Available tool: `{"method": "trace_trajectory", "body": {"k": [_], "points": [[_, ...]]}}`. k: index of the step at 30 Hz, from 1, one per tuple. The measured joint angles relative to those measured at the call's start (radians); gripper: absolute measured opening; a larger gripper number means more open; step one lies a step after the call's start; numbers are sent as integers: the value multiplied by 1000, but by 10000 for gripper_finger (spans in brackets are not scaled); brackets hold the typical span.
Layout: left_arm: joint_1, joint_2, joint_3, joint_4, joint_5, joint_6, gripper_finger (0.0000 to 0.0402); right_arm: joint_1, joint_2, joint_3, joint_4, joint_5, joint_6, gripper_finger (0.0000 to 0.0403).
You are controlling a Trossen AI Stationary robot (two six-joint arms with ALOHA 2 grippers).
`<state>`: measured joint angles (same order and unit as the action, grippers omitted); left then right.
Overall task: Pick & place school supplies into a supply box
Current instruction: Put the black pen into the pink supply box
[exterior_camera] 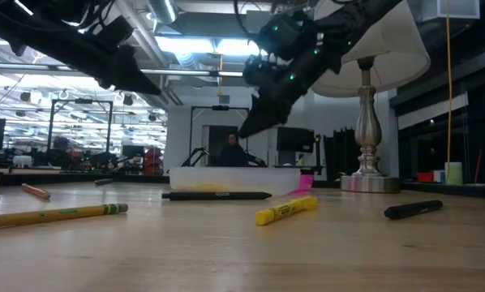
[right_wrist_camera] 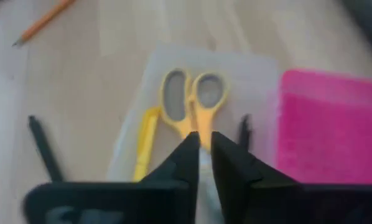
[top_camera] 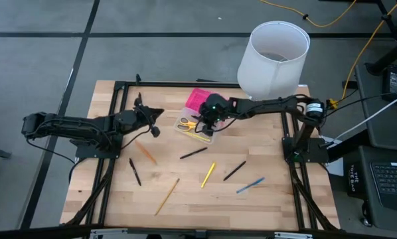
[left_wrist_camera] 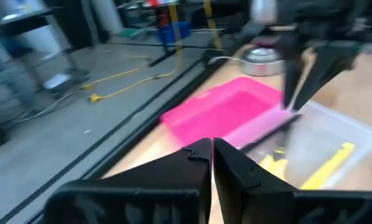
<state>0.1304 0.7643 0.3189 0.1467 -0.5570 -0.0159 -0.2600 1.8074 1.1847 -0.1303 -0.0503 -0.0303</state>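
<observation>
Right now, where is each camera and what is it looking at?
High: above, looking down on the wooden table and both arms.
Low: table height, facing a yellow highlighter.
Left wrist: behind the left hand, facing the pink-and-clear plastic box.
Right wrist: above yellow-handled scissors; right hand shows.
Wrist views share the box.

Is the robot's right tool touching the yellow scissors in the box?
No. In the right wrist view the right tool sits over the scissors in the clear tray, its nearly closed fingertips overlapping the blades; the low view shows a gap.
</observation>
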Motion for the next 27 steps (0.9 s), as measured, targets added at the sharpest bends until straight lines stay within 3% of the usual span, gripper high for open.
{"method": "trace_trajectory", "body": {"k": [3,11,17,27], "points": [[22,1,46,-118,-24,-75,29,-12,-16,-5,35,4,-34,8],[121,87,198,-450,-12,-289,60,-33,-15,-130,303,5,-52,6],[230,173,278,-641,-26,-443,61,-52,-15,-147,379,5,-93,16],[404,231,286,-663,9,-487,61,-58,-15,-147,575,-107,-211,9]]}}
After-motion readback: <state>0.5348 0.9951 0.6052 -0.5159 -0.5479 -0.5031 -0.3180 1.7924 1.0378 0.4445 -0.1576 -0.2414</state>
